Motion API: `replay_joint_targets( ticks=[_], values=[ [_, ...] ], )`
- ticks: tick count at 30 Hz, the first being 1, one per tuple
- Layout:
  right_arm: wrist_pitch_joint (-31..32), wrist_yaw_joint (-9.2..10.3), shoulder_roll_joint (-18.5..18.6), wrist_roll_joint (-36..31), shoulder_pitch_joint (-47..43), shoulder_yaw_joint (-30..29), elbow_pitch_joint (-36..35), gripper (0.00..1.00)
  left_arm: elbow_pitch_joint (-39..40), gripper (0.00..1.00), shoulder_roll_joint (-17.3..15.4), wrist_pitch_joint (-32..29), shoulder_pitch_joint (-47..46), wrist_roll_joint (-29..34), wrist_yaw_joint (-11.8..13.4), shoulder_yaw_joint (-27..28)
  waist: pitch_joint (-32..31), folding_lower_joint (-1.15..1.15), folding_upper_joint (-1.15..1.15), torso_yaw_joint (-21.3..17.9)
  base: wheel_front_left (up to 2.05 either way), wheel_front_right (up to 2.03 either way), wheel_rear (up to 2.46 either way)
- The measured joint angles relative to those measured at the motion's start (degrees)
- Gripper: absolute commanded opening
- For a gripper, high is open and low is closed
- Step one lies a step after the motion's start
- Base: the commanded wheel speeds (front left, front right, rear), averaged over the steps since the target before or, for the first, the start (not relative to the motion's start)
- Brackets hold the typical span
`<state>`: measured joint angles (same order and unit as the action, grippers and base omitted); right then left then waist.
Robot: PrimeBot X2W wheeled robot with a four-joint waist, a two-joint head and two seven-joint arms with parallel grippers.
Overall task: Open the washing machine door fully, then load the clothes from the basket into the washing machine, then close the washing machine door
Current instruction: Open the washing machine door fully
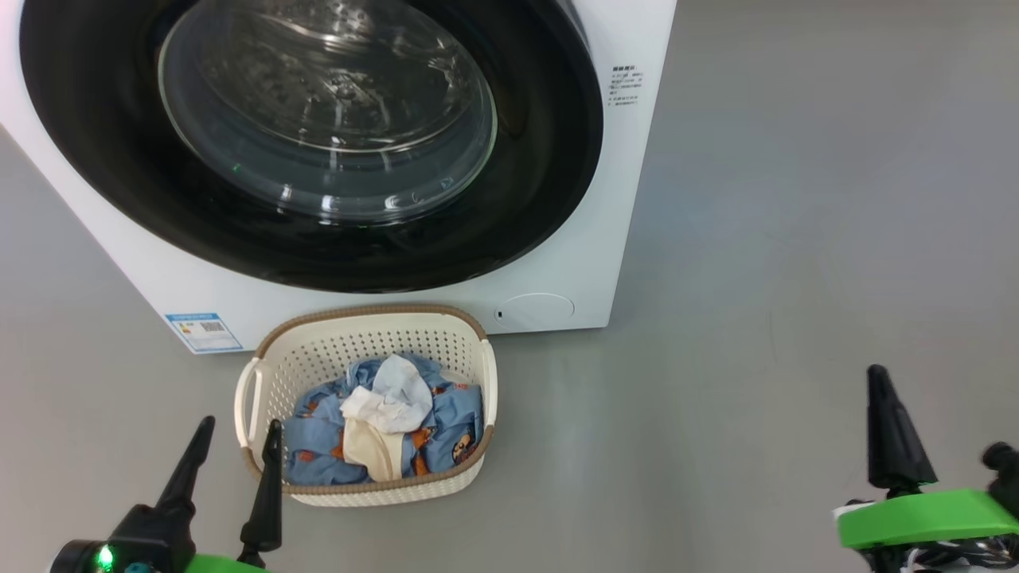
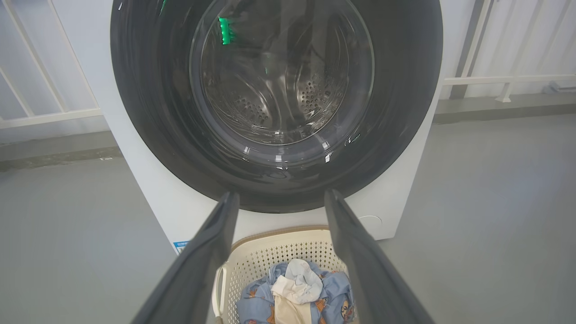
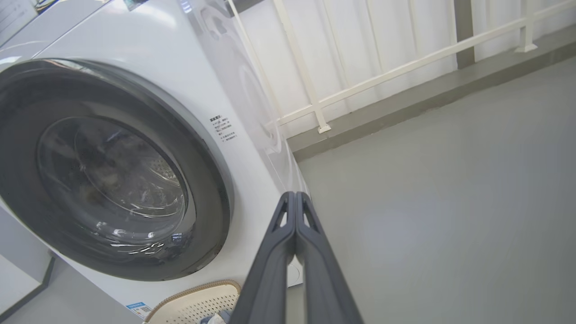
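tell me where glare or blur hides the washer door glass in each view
head view: even light, white glints across the washing machine door glass, so what lies behind is hazy; left wrist view: a green reflection on the glass, yet holes in the drum read clearly; right wrist view: the washing machine front is washed out near the top and leans from wide-angle distortion.

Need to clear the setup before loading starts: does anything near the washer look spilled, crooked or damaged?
Nothing stands out. The washing machine door sits shut and flush, with no crack showing. The basket stands upright on the floor before the washing machine, with the clothes heaped inside it and none over the rim.
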<state>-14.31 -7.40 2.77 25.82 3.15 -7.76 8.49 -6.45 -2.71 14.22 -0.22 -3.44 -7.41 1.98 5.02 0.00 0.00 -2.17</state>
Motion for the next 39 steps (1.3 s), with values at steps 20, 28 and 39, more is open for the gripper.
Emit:
replay_joint_targets(
  ticks=[20, 28, 39],
  values=[
    [6.7, 0.00, 6.1, 65.0, 15.7, -11.0, 11.8, 0.00, 2.5, 1.00, -0.3, 0.2, -3.3, -0.4, 0.0, -0.7, 9.5, 0.00, 0.00, 0.5, 0.00, 0.00, 0.00],
    [19.5, 0.00, 9.4, 70.9, 24.8, -13.3, 15.4, 0.00, 3.2, 1.00, -0.5, 0.4, -6.1, -0.4, 0.0, -1.2, 14.4, 0.00, 0.00, 1.4, 0.00, 0.00, 0.00],
    [32.6, 0.00, 11.6, 68.4, 38.7, -10.9, 15.3, 0.00, 4.2, 1.00, -0.4, 0.4, -8.3, -0.4, 0.0, -2.4, 20.1, 0.00, 0.00, 5.5, 0.00, 0.00, 0.00]
  ],
)
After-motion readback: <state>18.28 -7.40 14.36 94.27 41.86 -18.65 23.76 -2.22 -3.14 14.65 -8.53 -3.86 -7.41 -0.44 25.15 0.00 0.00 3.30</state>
